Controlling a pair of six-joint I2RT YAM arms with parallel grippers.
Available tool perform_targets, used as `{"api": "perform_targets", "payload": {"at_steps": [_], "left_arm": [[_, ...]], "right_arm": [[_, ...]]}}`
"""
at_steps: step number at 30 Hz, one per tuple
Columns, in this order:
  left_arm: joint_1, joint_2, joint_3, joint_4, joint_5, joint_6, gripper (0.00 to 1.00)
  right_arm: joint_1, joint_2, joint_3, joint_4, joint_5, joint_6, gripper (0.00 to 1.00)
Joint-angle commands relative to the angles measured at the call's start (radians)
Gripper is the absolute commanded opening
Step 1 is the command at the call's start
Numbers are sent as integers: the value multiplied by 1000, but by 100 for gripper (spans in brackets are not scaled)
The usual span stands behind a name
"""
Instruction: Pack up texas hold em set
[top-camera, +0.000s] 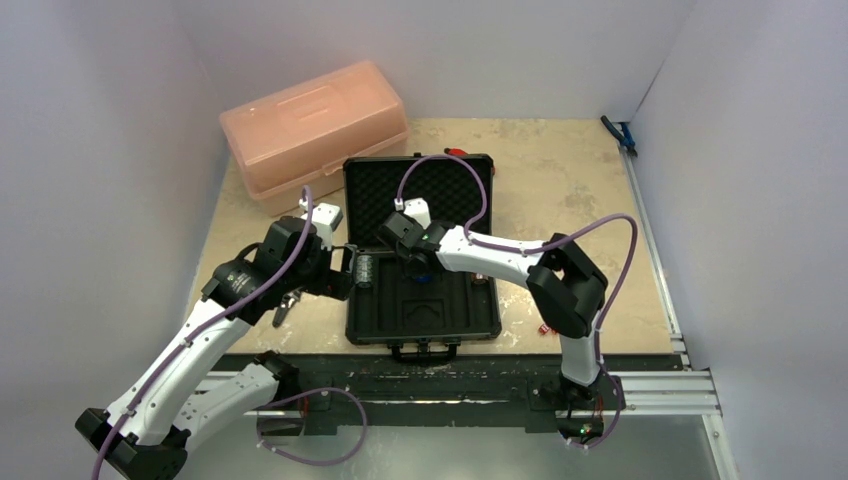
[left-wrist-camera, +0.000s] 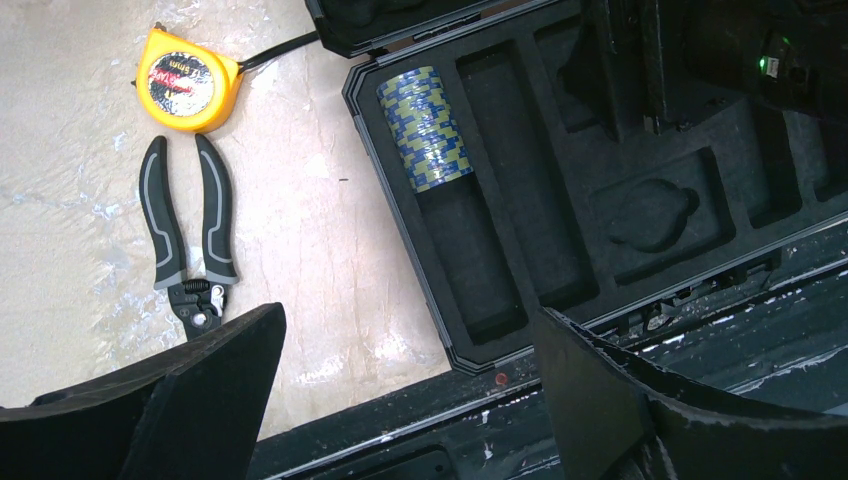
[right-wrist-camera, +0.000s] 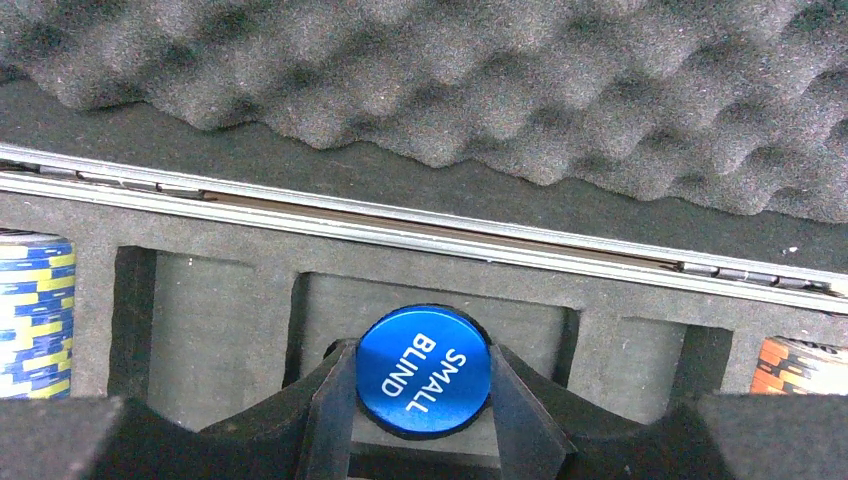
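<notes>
Right now the beige desk (top-camera: 570, 180) is carrying everything, with a pink translucent box (top-camera: 315, 125) sitting closed at its far left corner. Just in front of that box the black case (top-camera: 420, 300) is lying wide open, its lid (top-camera: 445, 185) of bumpy foam standing open at the back and its moulded tray (left-wrist-camera: 640, 210) facing up near the arms. The left arm (top-camera: 185, 355) is reaching in from the case's left side, and the right arm (top-camera: 500, 258) is bending over the tray from the right. The left claw (left-wrist-camera: 408, 340) is hanging released above the tray's near left corner, with nothing between its wide-spread fingers. The right claw (right-wrist-camera: 420, 355) is grasping a blue disc (right-wrist-camera: 424, 372) by its rim over the middle pocket beside the hinge; whether the disc is touching the foam I cannot tell. Grey-handled pliers (left-wrist-camera: 190, 235) and a yellow tape measure (left-wrist-camera: 185, 80) are lying on the desk left of the case. A blue and yellow chip stack (left-wrist-camera: 425, 128) is lying on its side at the hinge end of the leftmost slot, an orange stack (right-wrist-camera: 800, 365) is showing in a slot far to the right, and tiny red bits (top-camera: 545, 328), too small to make out, are lying on the desk right of the case
</notes>
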Motion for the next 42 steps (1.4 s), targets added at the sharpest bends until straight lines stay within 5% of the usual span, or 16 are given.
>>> {"api": "perform_targets", "payload": {"at_steps": [1,16,31,42], "left_arm": [[8,-3,-1,24,7,25,94],[8,12,-1,23,1,25,94],[8,33,2,20,-33,25,94],[9,20,4,17,-33,21,99]], "right_arm": [[26,-70,3,-78,-48,22,32],[26,-97,17,-80,-50,10,81],[26,-249,27,-122,42,4,98],[-12,-484,-143,-167,225,54,99]]}}
